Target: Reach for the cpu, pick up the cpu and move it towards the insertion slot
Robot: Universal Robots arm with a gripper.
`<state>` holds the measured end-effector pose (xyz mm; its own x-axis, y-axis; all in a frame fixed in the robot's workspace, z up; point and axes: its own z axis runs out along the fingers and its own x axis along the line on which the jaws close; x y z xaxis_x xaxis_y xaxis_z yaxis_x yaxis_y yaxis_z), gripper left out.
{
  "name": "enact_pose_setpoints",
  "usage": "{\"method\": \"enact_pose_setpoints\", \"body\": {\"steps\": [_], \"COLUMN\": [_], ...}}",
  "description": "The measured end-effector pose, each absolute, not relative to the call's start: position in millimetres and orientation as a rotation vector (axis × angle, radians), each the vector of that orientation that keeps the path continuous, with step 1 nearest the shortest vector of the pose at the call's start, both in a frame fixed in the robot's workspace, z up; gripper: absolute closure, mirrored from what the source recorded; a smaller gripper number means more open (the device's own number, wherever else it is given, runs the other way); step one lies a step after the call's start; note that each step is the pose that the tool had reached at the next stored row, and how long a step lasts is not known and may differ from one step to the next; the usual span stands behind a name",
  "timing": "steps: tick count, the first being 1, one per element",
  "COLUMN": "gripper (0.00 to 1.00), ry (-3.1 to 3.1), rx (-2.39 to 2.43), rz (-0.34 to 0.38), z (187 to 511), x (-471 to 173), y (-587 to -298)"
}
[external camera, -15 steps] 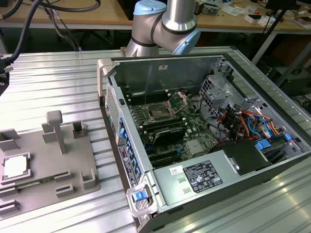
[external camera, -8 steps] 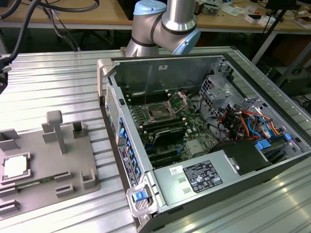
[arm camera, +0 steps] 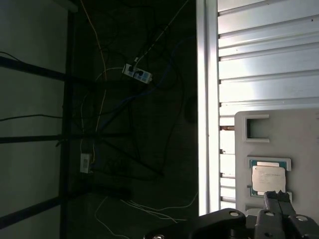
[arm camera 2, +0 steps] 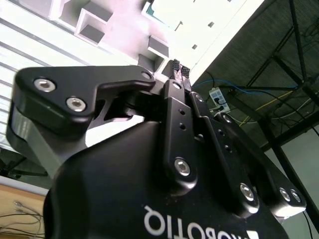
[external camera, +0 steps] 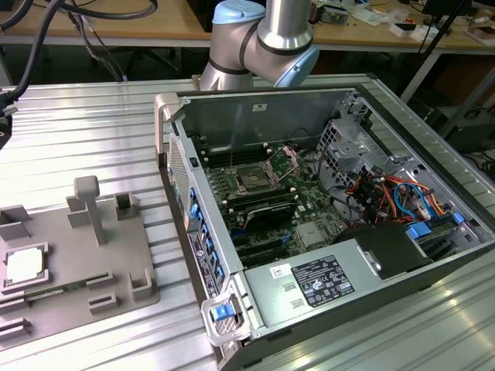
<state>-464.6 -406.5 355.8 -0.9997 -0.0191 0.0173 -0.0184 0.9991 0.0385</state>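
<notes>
Exterior view, from its left: the cpu (external camera: 23, 265), a thin flat square with a pale silvery top, lies in a recess of the grey tray (external camera: 116, 255). It's well apart from the insertion slot (external camera: 253, 179) inside the open computer case (external camera: 263, 116). In the first wrist view the gripper (arm camera: 277, 195) lines up with the cpu, fingertips pressed together, pinching nothing.

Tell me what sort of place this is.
Probably a robotics lab or workshop: a robot arm, an open computer case on a ribbed metal table, the cpu in a grey tray, and desks behind.
</notes>
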Motion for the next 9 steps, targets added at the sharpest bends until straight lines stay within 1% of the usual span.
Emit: {"method": "enact_pose_setpoints", "body": {"steps": [8,9], "gripper": [0.4,0.4], "ry": [-3.123,-3.122], "rx": [0.037,0.043], "rz": [-0.06,-0.06], "z": [355.5,355.0], "x": [-465.0,-465.0], "y": [-406.0,-405.9]}}
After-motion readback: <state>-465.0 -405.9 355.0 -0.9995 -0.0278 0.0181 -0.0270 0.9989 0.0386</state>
